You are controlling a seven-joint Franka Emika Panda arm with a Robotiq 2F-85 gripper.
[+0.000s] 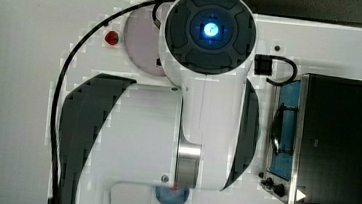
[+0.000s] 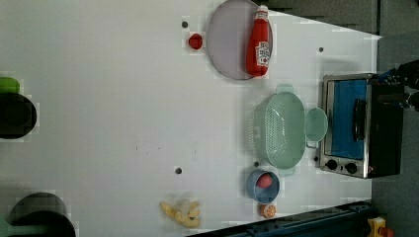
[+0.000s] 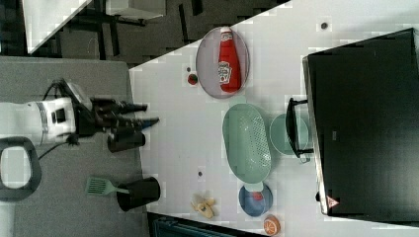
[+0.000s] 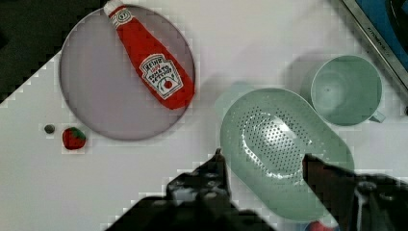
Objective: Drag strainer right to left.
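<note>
Sage-green strainer lies beside the cup, gripper jaws open above.

Left view: the strainer lies on the table, with the cup just beside it on the left view's right, before the toaster oven. Toward the left view's top, a ketchup bottle lies on a plate, a strawberry left of it. Below the strainer, a bowl holds a small item.
</note>
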